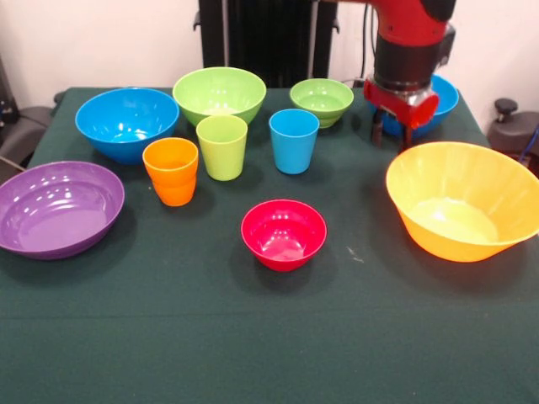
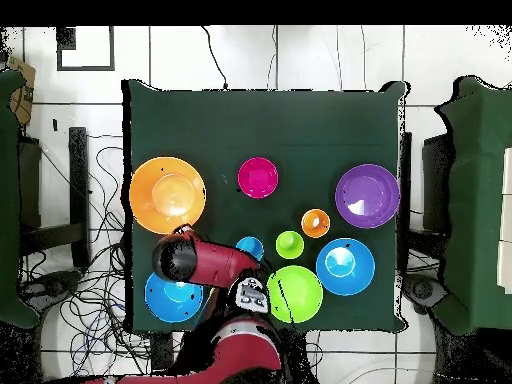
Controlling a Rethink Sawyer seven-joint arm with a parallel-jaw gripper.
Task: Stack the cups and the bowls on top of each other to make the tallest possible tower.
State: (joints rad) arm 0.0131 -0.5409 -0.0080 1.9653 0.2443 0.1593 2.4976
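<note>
My gripper [image 1: 392, 141] hangs open and empty at the back right, just in front of a blue bowl [image 1: 440, 94] [image 2: 172, 298] and behind the big yellow-orange bowl [image 1: 461, 202] [image 2: 167, 195]. The orange cup [image 1: 171, 171] [image 2: 316, 222], lime green cup [image 1: 222, 146] [image 2: 290, 244] and blue cup [image 1: 294, 140] [image 2: 250, 247] stand upright in a row mid-table. Around them sit the red bowl [image 1: 284, 233] [image 2: 258, 177], purple bowl [image 1: 57, 208] [image 2: 367, 195], large blue bowl [image 1: 126, 123] [image 2: 345, 266], large green bowl [image 1: 219, 94] [image 2: 294, 293] and small green bowl [image 1: 321, 101]. Each stands alone.
A dark green cloth [image 1: 253, 337] covers the table. Its front half holds the red, purple and yellow-orange bowls. Seen from overhead, the red arm [image 2: 205, 262] covers the gripper and the small green bowl. Cables lie on the floor [image 2: 100, 200] beside the table.
</note>
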